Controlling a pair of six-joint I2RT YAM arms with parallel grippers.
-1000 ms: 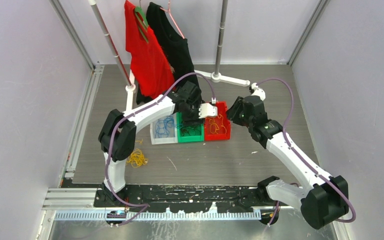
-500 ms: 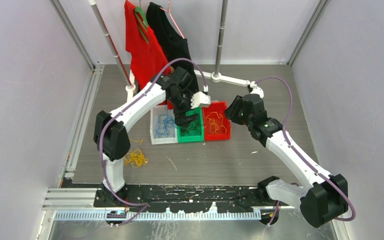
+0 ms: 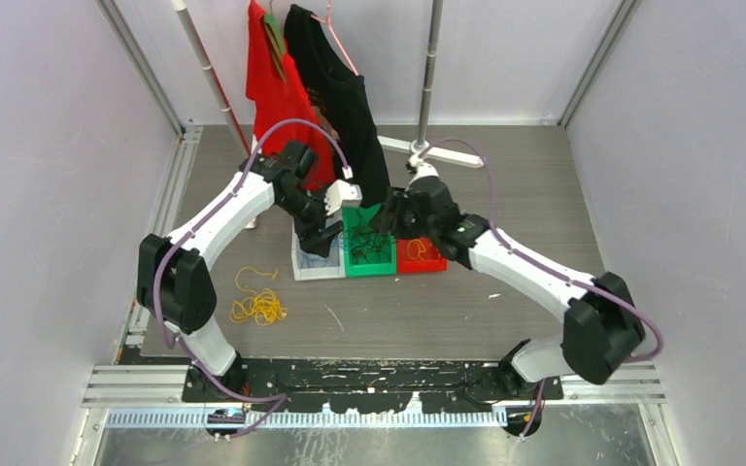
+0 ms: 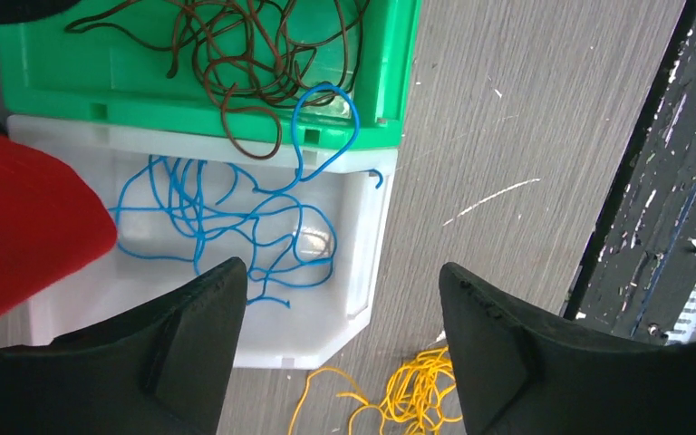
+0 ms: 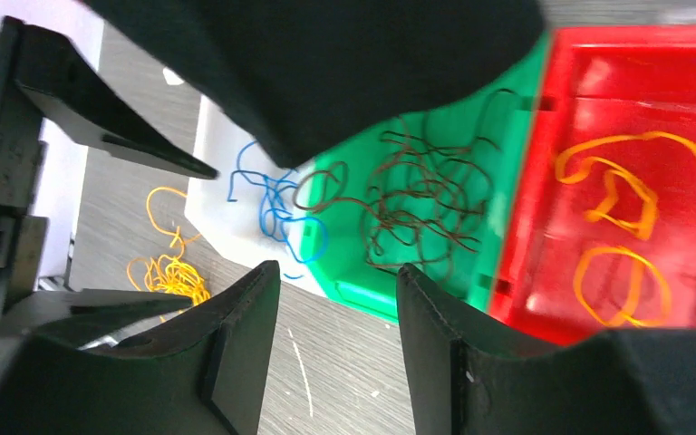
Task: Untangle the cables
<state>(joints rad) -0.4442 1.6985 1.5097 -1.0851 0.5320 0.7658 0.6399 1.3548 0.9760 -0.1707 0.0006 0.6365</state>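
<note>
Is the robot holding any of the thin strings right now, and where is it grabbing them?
No, nothing is held. The left gripper hangs open and empty over the thin blue cables; the right gripper is open and empty too.

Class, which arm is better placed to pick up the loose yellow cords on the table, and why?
Left. The left gripper, open, hangs nearer the yellow cords, on its own side; the right gripper is farther off, by the green bin.
</note>
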